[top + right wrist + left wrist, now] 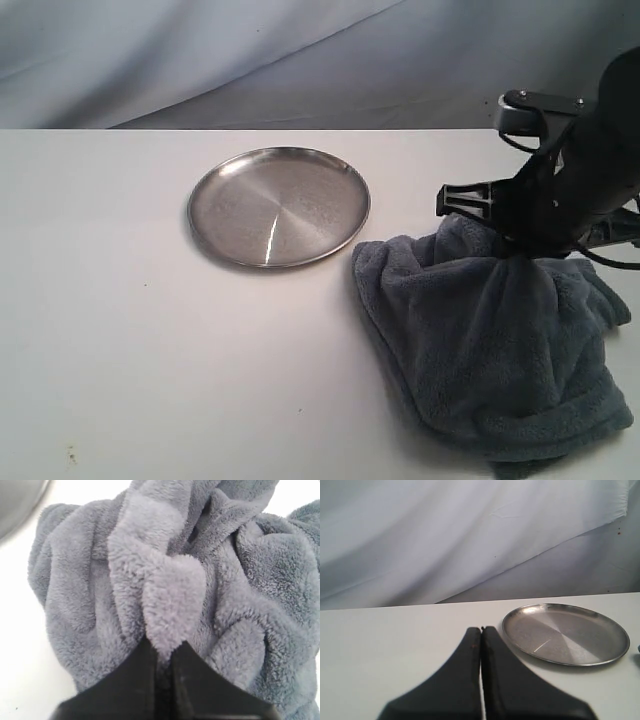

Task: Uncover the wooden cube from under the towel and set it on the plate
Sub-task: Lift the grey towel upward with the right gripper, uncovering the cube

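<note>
Right tool [162,656] pinching fold of towel [490,350] at right edge of surface [120,300]. Cube hidden, presumably beneath. Left tool [481,632] jaws together, empty. Risks: thin fleece pinch slips; lift drags cube off edge; towel sweeps plate [278,205] just beside it.

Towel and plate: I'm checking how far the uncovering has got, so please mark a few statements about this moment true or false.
1. The right hand pinches a fold of the towel. True.
2. The wooden cube sits on the plate. False: the plate is bare and no cube shows.
3. The left hand is open. False: its jaws are pressed together, holding nothing.
4. In the exterior view the plate lies left of the towel. True.
</note>
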Controlling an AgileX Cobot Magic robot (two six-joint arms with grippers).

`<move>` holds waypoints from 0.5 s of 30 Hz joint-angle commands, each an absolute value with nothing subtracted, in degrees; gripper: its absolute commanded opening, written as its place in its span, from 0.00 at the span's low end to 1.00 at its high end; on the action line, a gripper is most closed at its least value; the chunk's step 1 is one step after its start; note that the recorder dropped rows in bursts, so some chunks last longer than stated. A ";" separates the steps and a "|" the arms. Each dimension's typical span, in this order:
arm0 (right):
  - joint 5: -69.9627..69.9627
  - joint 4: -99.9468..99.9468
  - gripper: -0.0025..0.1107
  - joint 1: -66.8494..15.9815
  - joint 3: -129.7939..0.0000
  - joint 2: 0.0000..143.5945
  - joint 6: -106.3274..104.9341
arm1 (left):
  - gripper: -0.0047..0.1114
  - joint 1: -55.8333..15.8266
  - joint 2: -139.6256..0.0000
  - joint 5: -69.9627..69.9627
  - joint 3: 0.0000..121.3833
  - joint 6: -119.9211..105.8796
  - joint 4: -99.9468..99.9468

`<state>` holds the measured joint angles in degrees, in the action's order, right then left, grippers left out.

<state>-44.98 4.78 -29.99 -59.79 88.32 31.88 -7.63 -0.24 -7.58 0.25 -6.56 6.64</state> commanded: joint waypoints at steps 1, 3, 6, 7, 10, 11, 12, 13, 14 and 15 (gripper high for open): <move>-46.05 4.17 0.02 -30.11 -59.77 83.95 30.86 | 0.04 -7.91 0.00 -7.56 0.00 -6.41 6.74; -46.17 3.88 0.02 -30.25 -59.77 82.26 30.76 | 0.04 -7.91 0.00 -7.56 0.00 -6.41 6.74; -46.18 2.65 0.02 -30.25 -59.77 80.01 30.04 | 0.04 -7.91 0.00 -7.56 0.00 -6.41 6.74; -46.18 2.56 0.02 -30.25 -59.77 79.03 29.95 | 0.04 -7.91 0.00 -7.56 0.00 -6.41 6.74; -45.94 2.24 0.02 -30.25 -59.77 76.95 29.74 | 0.04 -7.91 0.00 -7.56 0.00 -6.41 6.74; -45.67 2.13 0.02 -30.25 -59.77 76.38 29.45 | 0.04 -7.91 0.00 -7.56 0.00 -6.41 6.74; -45.41 1.84 0.02 -30.25 -59.77 75.72 29.16 | 0.04 -7.91 0.00 -7.56 0.00 -6.41 6.74; -45.11 1.70 0.02 -30.25 -59.77 75.10 28.78 | 0.04 -7.91 0.00 -7.56 0.00 -6.41 6.74; -44.97 1.41 0.02 -30.25 -59.77 74.68 28.77 | 0.04 -7.91 0.00 -7.56 0.00 -6.41 6.74; -44.68 1.27 0.02 -30.25 -59.77 74.17 28.66 | 0.04 -7.91 0.00 -7.56 0.00 -6.41 6.74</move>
